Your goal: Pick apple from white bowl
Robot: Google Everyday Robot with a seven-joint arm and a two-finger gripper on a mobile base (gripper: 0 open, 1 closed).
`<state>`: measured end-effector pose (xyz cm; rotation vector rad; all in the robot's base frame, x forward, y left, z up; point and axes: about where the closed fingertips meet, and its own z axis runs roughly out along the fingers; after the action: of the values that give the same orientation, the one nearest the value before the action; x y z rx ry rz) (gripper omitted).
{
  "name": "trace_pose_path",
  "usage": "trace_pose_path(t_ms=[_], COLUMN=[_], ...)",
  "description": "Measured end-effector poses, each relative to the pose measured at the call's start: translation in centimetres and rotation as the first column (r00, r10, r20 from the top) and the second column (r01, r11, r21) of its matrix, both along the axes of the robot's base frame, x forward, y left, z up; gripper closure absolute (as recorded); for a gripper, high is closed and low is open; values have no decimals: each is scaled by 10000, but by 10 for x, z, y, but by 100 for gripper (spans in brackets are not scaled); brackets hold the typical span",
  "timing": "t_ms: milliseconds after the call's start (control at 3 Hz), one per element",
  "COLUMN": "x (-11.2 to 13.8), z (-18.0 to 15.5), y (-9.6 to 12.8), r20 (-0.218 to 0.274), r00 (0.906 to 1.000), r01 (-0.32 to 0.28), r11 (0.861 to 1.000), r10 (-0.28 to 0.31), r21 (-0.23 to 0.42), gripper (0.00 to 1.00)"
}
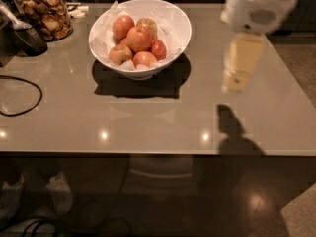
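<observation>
Apple (pixel 139 38) sits on top of the pile in the paper-lined white bowl (pixel 174 15), back-left on the grey surface (pixel 148 125). End effector (pixel 236 80) hangs over the surface's right side, well apart from the bowl; open or closed, cannot tell. Glass snack jar (pixel 47 11) is at the far left, with a black cable (pixel 30 85) near the left edge.

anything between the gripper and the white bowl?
Nothing. The camera view shows only bare tabletop between the gripper, hovering over the table's right side, and the white bowl.
</observation>
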<state>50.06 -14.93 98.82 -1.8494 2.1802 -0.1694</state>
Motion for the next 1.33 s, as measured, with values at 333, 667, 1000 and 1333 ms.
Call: trace_pose_path(t_ms=[333,667,1000,1333], x=[28,40,44,65], z=[16,25,25,22], y=[43,65,67,80], r20=[129,460,604,428], r00=[9987,9945,9938,9983], r01=[-495,-948,-956,-435], r11=[9986,9952,9948,9916], r10=[492,936,933,386], r21=[194,243,363,1221], gripper=[0,0,0,0])
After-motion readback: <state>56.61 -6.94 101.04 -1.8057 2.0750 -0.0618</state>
